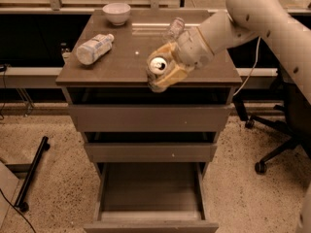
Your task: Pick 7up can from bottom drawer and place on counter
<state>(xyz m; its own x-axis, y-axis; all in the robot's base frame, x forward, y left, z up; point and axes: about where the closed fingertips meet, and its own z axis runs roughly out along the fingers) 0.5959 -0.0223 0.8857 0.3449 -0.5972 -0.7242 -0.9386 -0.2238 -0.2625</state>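
My gripper (163, 72) is shut on the 7up can (158, 65), whose silver top with pull tab faces the camera. It holds the can in the air over the front edge of the counter (116, 67), a little right of the middle. The arm comes in from the upper right. The bottom drawer (151, 193) stands pulled open below, its grey floor bare. The can's green body is mostly hidden by the fingers.
A clear plastic bottle (93, 48) lies on the counter's left side. Another clear bottle (174, 29) lies at the back, just behind the gripper. A white bowl (116, 13) stands at the back left. An office chair base (272, 144) stands on the floor at right.
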